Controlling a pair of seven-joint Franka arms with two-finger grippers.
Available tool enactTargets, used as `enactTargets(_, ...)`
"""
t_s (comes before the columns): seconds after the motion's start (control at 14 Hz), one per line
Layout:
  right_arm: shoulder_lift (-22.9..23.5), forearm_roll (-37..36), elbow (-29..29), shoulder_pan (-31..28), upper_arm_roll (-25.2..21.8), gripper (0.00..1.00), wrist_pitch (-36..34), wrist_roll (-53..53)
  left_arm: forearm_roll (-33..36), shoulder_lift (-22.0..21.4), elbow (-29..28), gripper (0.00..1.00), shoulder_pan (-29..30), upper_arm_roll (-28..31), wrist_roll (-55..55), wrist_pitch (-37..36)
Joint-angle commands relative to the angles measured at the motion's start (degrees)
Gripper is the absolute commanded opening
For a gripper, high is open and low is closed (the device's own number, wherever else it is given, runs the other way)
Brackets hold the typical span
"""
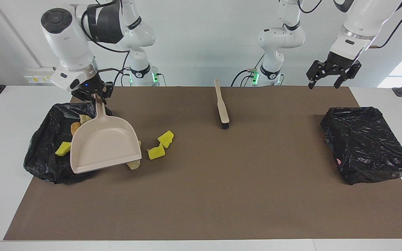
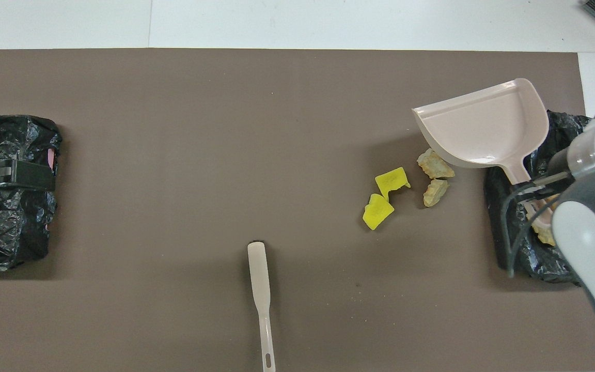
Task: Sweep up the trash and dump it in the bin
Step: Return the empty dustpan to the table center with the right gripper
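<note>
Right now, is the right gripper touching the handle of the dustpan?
Touching. In the facing view the right gripper is closed on the top end of the dustpan handle, and the pan hangs from it over the black bin edge.

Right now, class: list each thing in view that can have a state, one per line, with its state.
right gripper: shut on the dustpan handle
dustpan: held up, empty
left gripper: open, empty, waiting in the air
brush: lying flat, untouched
bin by the dustpan: open, holding trash
other bin: contents not visible
</note>
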Motion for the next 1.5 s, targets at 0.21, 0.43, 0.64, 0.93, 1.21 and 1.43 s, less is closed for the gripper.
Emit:
enactTargets(0.21,6.9,6.7,0.7,13.5,-0.2,0.0,10.6,13.8,0.0,-1.1,-0.7,1.0,0.7,0.5,0.5,0.4)
enactTargets(0.43,10.7,7.0,1.6,20.2,-0.2,0.0,16.1,22.4,-0.1,-1.4,-1.4,1.0,0.7,0.5,0.4,0.5)
enactTargets(0.64,19.6,6.4,9.4,26.0,-0.3,0.0,18.2,34.6,-0.1,-1.6,-2.1,1.0,0.7,0.5,0.4,0.6)
enactTargets(0.93,28.1,5.5,14.7,30.4,-0.5,0.0,24.3,42.9,-0.3,-1.9,-2.5,1.0,0.7,0.5,0.4,0.6)
enactTargets(1.21,32.9,3.6,15.9,31.5,-0.4,0.0,30.5,46.5,-0.3,-1.9,-2.3,1.0,0.3,0.5,-0.6,0.7)
enactTargets(1.43,33.0,3.5,16.5,30.7,-0.5,0.99,31.0,46.3,-0.2,-1.6,-1.8,1.0,0.0,0.5,-0.4,0.8)
